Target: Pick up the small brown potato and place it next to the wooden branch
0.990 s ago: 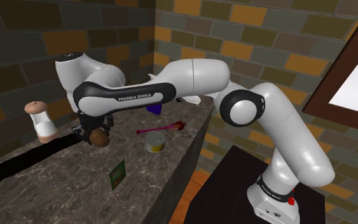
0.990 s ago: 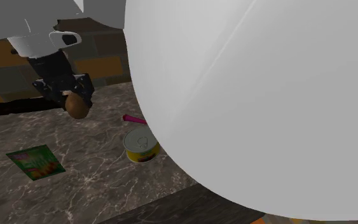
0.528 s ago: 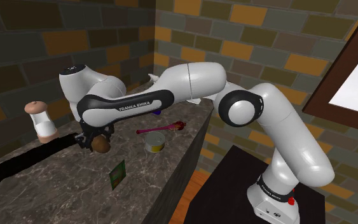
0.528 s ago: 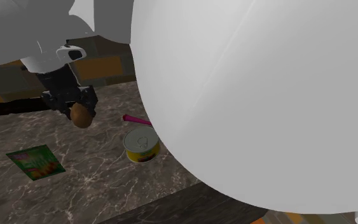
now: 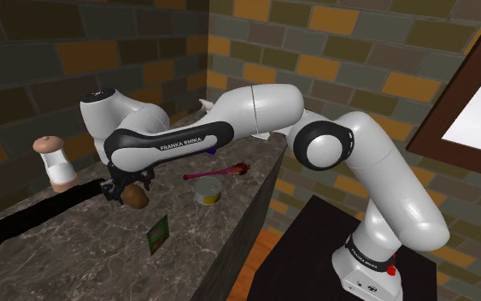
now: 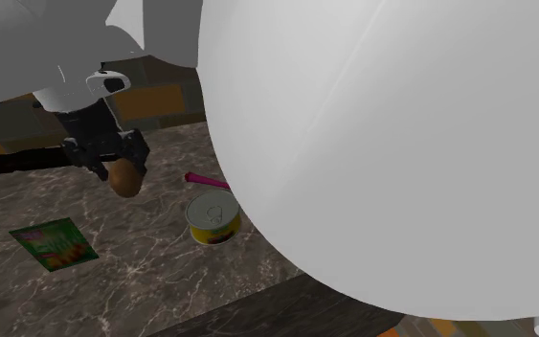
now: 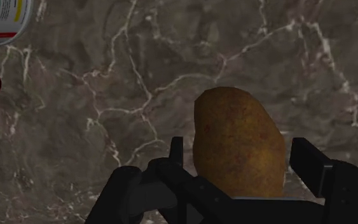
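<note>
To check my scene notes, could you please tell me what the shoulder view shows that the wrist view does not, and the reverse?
The shoulder view adds the white arm, its stand, a green packet, a white container with a tan cap and brick walls. The wrist view adds the speckled skin of the potato close up. Both show the potato, the black gripper, the marble counter, the can and the dark red end of the pink utensil.

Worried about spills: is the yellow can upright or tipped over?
Upright: the short yellow can stands on its base on the dark marble counter, its grey round lid facing up.
</note>
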